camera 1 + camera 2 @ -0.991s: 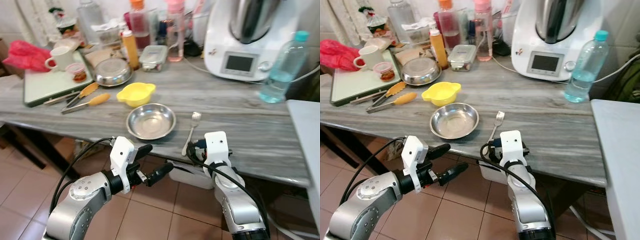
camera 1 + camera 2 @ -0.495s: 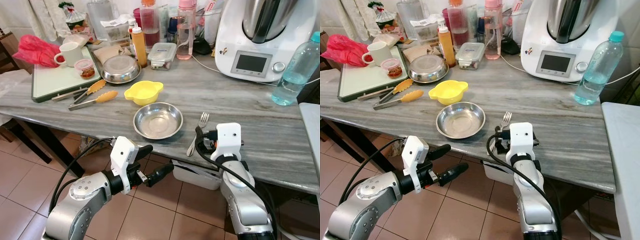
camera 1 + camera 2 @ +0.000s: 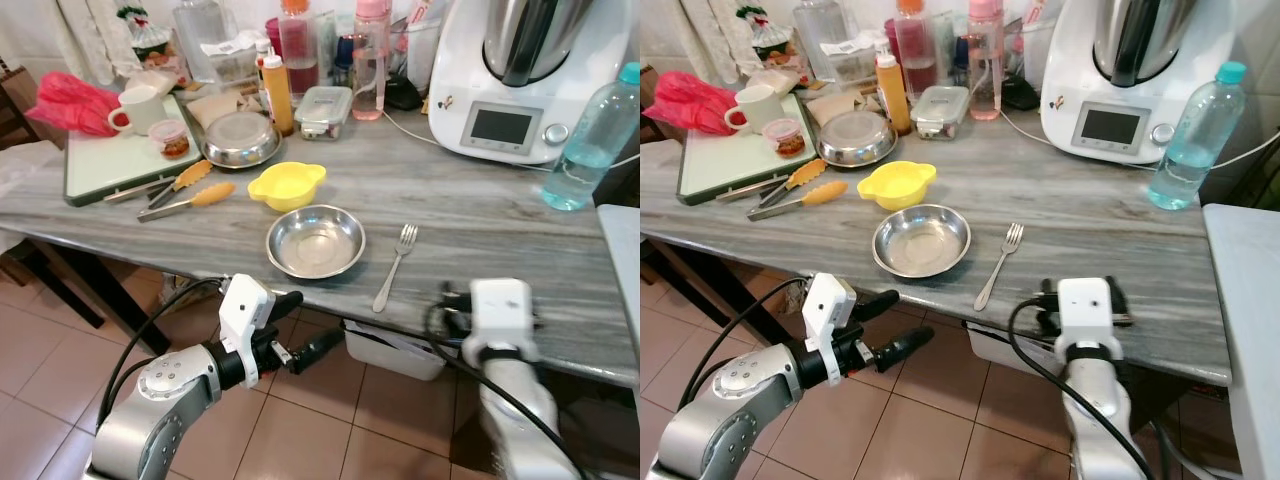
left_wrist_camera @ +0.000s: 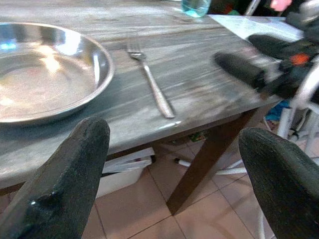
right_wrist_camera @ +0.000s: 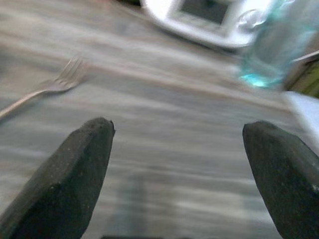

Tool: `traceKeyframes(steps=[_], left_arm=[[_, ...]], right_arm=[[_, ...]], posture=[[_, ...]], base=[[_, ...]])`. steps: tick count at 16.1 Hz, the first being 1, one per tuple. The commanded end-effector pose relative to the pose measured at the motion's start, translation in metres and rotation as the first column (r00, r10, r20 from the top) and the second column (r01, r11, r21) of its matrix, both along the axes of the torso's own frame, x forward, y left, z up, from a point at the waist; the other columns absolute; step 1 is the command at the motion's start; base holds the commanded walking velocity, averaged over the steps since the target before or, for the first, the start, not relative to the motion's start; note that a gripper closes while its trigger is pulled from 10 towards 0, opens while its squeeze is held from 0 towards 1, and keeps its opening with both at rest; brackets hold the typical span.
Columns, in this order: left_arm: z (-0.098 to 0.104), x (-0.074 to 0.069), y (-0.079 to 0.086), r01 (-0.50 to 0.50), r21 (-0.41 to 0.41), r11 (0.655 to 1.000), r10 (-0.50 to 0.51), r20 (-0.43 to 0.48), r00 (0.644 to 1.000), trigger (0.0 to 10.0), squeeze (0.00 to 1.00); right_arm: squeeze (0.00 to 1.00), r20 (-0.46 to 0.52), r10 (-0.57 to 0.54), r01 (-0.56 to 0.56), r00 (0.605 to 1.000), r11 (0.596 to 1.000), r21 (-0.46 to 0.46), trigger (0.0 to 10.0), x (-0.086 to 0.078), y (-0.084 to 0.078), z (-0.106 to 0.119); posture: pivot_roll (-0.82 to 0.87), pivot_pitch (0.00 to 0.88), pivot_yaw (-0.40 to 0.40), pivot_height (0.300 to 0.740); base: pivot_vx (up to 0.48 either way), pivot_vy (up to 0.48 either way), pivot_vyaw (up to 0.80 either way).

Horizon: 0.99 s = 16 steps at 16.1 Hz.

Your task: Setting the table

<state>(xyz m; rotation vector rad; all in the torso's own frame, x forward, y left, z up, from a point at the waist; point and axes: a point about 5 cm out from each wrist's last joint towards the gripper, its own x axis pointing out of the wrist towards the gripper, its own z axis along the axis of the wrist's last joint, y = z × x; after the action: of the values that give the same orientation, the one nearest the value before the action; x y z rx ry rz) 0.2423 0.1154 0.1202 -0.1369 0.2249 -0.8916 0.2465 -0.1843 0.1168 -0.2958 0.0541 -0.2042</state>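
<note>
So far I've got the fork (image 3: 396, 264) lying beside the bowl (image 3: 315, 241) on the desk (image 3: 500, 220), both pincers spread and empty; more setting likely remains.

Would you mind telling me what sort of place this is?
Probably a home kitchen: a cluttered stone-look table holds a steel bowl and fork, with a white cooking machine behind.
</note>
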Motion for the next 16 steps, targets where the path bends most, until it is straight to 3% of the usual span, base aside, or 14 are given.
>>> traceKeyframes(steps=[1, 6, 8, 9, 10, 11, 13, 16], left_arm=[[0.002, 0.006, 0.009, -0.048, 0.000, 0.999, 0.048, 0.018, 0.999, 10.0, 0.00], [0.000, 0.010, 0.015, -0.087, -0.077, 0.993, 0.085, -0.036, 0.996, 10.0, 0.00], [-0.003, 0.011, 0.019, -0.110, -0.064, 0.992, 0.109, -0.020, 0.994, 10.0, 0.00], [-0.001, 0.020, 0.028, -0.221, -0.039, 0.974, 0.223, 0.045, 0.974, 10.0, 0.00], [-0.001, 0.026, 0.034, -0.295, -0.031, 0.955, 0.297, 0.069, 0.952, 10.0, 0.00], [0.002, 0.040, 0.050, -0.476, -0.010, 0.879, 0.473, 0.138, 0.870, 10.0, 0.00], [0.003, 0.045, 0.060, -0.593, 0.000, 0.806, 0.587, 0.143, 0.797, 10.0, 0.00], [-0.002, 0.040, 0.061, -0.636, 0.030, 0.771, 0.625, 0.159, 0.764, 10.0, 0.00]], right_arm=[[1.00, 0.094, -0.007, 0.010, 0.996, 0.999, -0.033, 10.0, -0.006, -0.005, 0.016], [1.00, 0.099, -0.009, 0.017, 0.995, 0.996, -0.086, 10.0, -0.035, -0.014, 0.017], [1.00, 0.131, -0.017, 0.029, 0.991, 0.996, -0.085, 10.0, -0.029, -0.013, 0.024], [1.00, 0.152, -0.016, 0.029, 0.988, 0.996, -0.089, 10.0, -0.023, -0.012, 0.028], [0.87, 0.157, -0.015, 0.029, 0.987, 0.996, -0.084, 10.0, -0.021, -0.011, 0.030], [0.00, 0.167, -0.018, 0.028, 0.986, 0.998, -0.056, 10.0, -0.015, -0.009, 0.033], [0.00, 0.159, -0.040, 0.042, 0.986, 0.999, -0.011, 10.0, -0.012, -0.010, 0.033], [0.00, 0.131, -0.063, 0.060, 0.989, 0.998, 0.024, 10.0, -0.009, -0.012, 0.027]], posture=[[-0.10, 0.051, 0.085, 0.740], [-0.13, 0.034, 0.071, 0.740], [-0.13, 0.027, 0.069, 0.740], [-0.13, 0.024, 0.065, 0.740], [-0.13, 0.021, 0.062, 0.740], [-0.13, 0.017, 0.057, 0.740], [-0.12, 0.016, 0.053, 0.740], [-0.11, 0.014, 0.053, 0.740]], base=[[0.000, 0.000, 0.00], [0.000, 0.000, 0.00], [0.000, 0.000, 0.00], [0.000, 0.000, 0.00], [0.000, 0.000, 0.00], [0.000, 0.000, 0.00], [0.000, 0.000, 0.00], [0.000, 0.000, -0.76]])
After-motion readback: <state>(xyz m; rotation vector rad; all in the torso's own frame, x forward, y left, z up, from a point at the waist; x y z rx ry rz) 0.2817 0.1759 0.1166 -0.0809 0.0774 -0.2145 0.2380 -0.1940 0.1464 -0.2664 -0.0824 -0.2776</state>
